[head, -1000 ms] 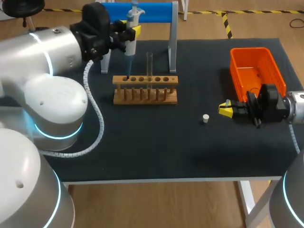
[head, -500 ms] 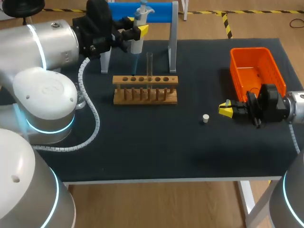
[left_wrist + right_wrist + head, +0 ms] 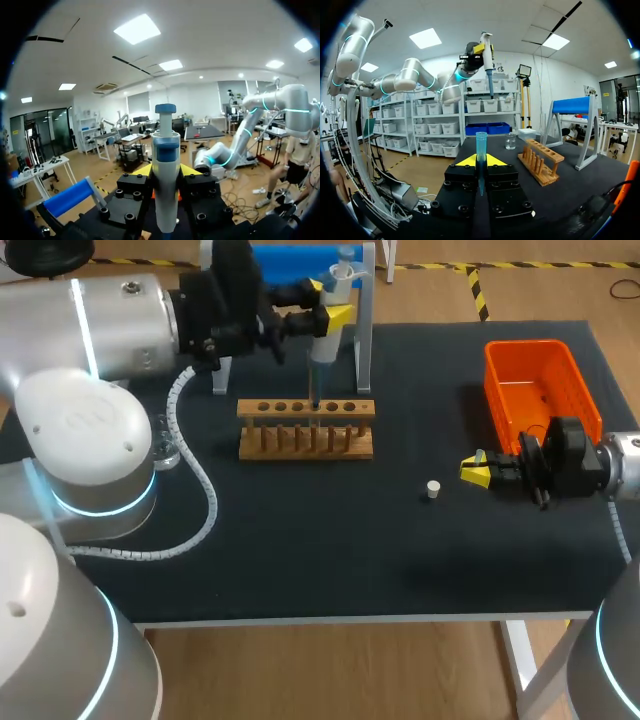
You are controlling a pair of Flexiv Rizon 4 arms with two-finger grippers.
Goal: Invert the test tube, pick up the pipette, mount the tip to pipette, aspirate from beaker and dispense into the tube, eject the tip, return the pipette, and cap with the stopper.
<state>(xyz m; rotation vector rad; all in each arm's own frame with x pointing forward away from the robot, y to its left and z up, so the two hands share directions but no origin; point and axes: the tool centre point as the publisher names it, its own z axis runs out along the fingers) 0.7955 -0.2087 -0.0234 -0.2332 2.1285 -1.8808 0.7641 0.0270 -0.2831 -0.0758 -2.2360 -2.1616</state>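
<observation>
My left gripper (image 3: 328, 316) is shut on the white and blue pipette (image 3: 327, 335), held upright. The pipette's blue tip points down over the clear test tube (image 3: 315, 398) standing in the wooden rack (image 3: 305, 430). In the left wrist view the pipette (image 3: 165, 185) stands between the yellow fingertips of the left gripper (image 3: 165, 171). My right gripper (image 3: 472, 470) hovers low at the right, shut on a blue pipette tip (image 3: 480, 147). The white stopper (image 3: 433, 490) lies on the mat just left of it. The beaker (image 3: 165, 452) stands at the left, partly behind my left arm.
The pipette stand (image 3: 365, 320), with a blue bar and grey legs, rises right behind the rack. An orange basket (image 3: 560, 370) sits at the back right, close to my right arm. In the right wrist view the rack (image 3: 540, 161) and beaker (image 3: 510, 141) lie ahead.
My left arm has carried the pipette to the right, from over the rack's left end to above the test tube. The right arm has not moved.
</observation>
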